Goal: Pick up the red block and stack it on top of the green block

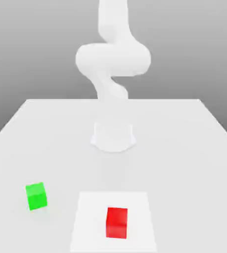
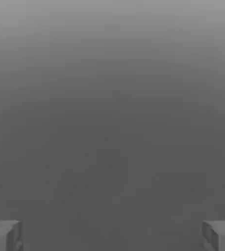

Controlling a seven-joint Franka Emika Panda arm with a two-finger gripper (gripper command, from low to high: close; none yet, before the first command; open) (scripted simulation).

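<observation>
With the jaws spread wide and empty, the arm (image 1: 113,62) should descend squarely over the red block (image 1: 116,222), well apart from the green block (image 1: 36,195) on the desk (image 1: 184,148).

Flat, even light washed the white table (image 1: 46,128), where the pale arm (image 1: 113,54) nearly melted into a grey graded backdrop. The green block (image 1: 36,196) and red block (image 1: 116,222) showed brighter tops above darker sides and cast barely any shadow on the table.
</observation>
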